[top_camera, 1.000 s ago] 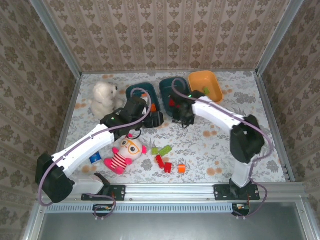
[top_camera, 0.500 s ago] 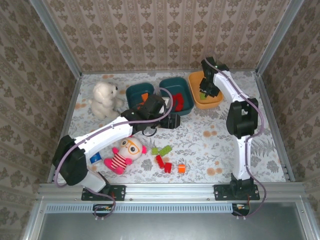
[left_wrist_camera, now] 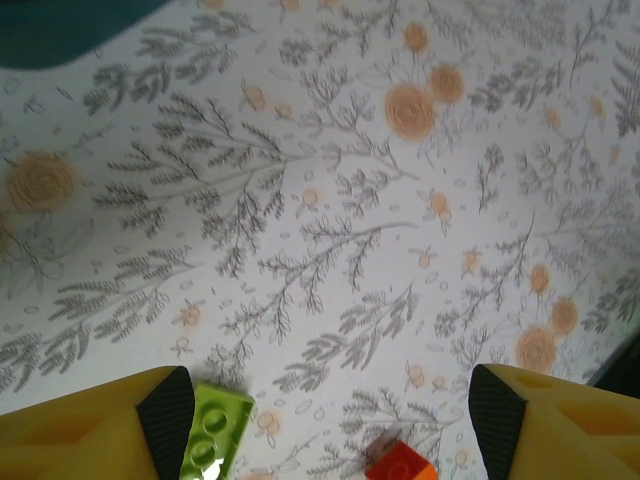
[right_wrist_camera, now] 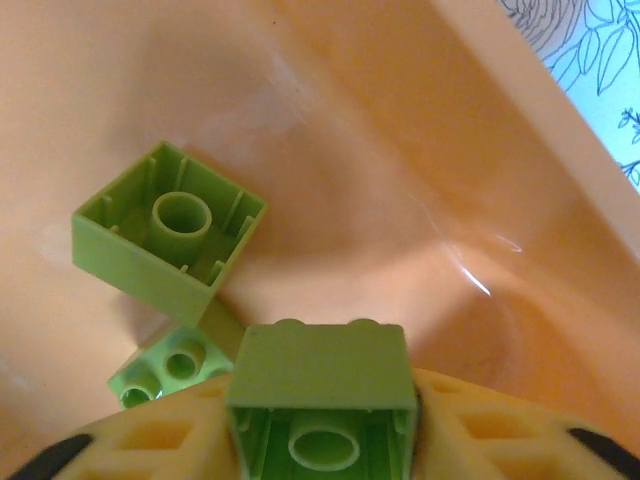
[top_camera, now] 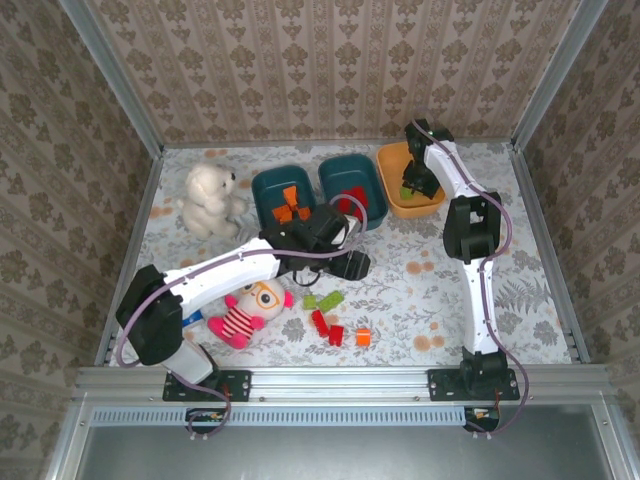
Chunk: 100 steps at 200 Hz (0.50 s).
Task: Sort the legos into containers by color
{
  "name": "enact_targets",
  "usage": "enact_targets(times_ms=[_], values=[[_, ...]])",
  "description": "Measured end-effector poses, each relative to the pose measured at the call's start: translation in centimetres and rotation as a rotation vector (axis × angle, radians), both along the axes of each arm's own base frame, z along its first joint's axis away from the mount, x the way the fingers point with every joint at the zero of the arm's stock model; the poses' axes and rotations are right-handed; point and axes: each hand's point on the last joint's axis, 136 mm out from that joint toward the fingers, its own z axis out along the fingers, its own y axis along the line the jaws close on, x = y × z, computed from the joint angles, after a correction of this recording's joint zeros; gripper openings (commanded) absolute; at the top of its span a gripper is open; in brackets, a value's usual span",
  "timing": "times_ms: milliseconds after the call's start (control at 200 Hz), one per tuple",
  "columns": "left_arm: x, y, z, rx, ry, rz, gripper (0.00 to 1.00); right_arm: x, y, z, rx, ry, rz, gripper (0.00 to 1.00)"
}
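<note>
Two robot arms reach out over the table [top_camera: 530, 250], which is covered in a pale flowered cloth. The left arm stretches to the middle of the table. There the left tool [top_camera: 356, 265] hangs above bare cloth, spread wide with nothing between its yellow fingers [left_wrist_camera: 90, 420]. The right arm is raised to the far side, with the right tool [top_camera: 411, 187] down inside the shallow orange plastic bin [top_camera: 388, 160]. Its jaws are pressed against both sides of a lime green lego brick [right_wrist_camera: 320, 375], which is held above the bin floor.

Three bins stand in a row at the far edge of the table:
- The left dark teal bin [top_camera: 262, 185] holds orange lego bricks [top_camera: 289, 205].
- The middle dark teal bin [top_camera: 330, 175] holds red lego bricks [top_camera: 352, 206].
- The orange bin is at the right end.

A white plush dog [top_camera: 210, 197] sits just left of the bins. A pink striped plush doll [top_camera: 245, 308] lies near the front, beside the left arm.

Two more lime bricks lie in the orange bin, touching each other. One is an upturned lime brick [right_wrist_camera: 165, 240] and the other is a studs-up lime brick [right_wrist_camera: 170, 365].

Loose on the cloth near the front are a pair of lime green bricks [top_camera: 323, 299], a few red bricks [top_camera: 327, 328] and a single orange brick [top_camera: 364, 337].
</note>
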Motion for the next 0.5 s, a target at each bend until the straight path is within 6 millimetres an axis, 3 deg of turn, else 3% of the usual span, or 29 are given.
enact_targets(times_ms=[175, 320, 420, 500], values=[[-2.9, 2.1, -1.9, 0.062, 0.028, -0.019, 0.77, 0.4, 0.4, 0.7, 0.007, -0.022, 0.001, 0.67], [-4.7, 3.8, -2.5, 0.085, 0.044, -0.005, 0.79, 0.4, 1.6, 1.5, 0.007, -0.038, 0.036, 0.69], [-5.8, 4.7, -2.8, 0.095, 0.067, 0.021, 0.79, -0.4, 3.5, 4.0, 0.017, -0.085, 0.085, 0.68], [-6.7, 5.5, -3.5, 0.108, 0.095, 0.054, 0.79, -2.3, 5.7, 7.4, 0.042, -0.148, 0.147, 0.67]])
